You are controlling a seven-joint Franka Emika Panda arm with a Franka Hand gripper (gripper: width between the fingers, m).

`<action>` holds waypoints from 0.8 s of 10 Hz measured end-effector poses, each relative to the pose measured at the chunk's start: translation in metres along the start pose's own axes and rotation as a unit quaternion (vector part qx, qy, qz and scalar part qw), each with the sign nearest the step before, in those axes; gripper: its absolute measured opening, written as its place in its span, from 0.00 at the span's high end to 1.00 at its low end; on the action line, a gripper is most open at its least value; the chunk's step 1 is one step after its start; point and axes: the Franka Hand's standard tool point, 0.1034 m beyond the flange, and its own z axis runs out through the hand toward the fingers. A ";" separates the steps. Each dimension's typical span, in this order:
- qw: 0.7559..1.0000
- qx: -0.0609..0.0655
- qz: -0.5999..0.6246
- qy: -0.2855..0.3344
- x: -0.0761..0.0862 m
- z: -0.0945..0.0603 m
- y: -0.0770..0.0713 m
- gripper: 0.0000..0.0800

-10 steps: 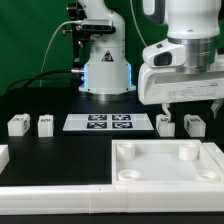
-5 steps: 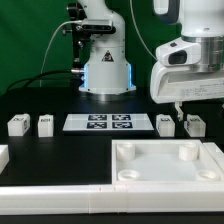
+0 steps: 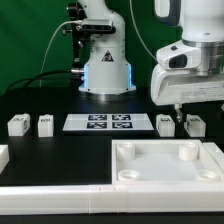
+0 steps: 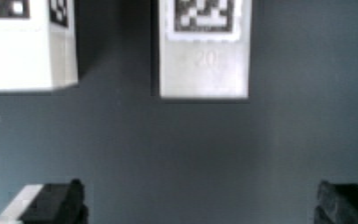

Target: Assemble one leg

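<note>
Four small white legs stand in a row on the black table: two at the exterior view's left (image 3: 16, 125) (image 3: 44, 124) and two at its right (image 3: 165, 125) (image 3: 194, 124). My gripper (image 3: 181, 109) hangs just above the right pair, holding nothing. In the wrist view two legs show with their markers up, one (image 4: 206, 50) centred between the jaws' line and one (image 4: 25, 45) beside it. The gripper (image 4: 201, 205) is open and empty, with its dark fingertips (image 4: 51, 203) wide apart, short of the legs.
The marker board (image 3: 98, 122) lies between the two pairs of legs. The large white tray-like piece with corner sockets (image 3: 150, 170) lies in front at the right. Another white part (image 3: 3, 155) shows at the left edge. The arm's base (image 3: 105, 62) stands behind.
The gripper has moved toward the exterior view's right, from spanning both right legs to lining up with the outer one. The legs have not moved.
</note>
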 end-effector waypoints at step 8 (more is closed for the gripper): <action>0.975 0.007 0.005 -0.220 -0.004 0.015 -0.010 0.19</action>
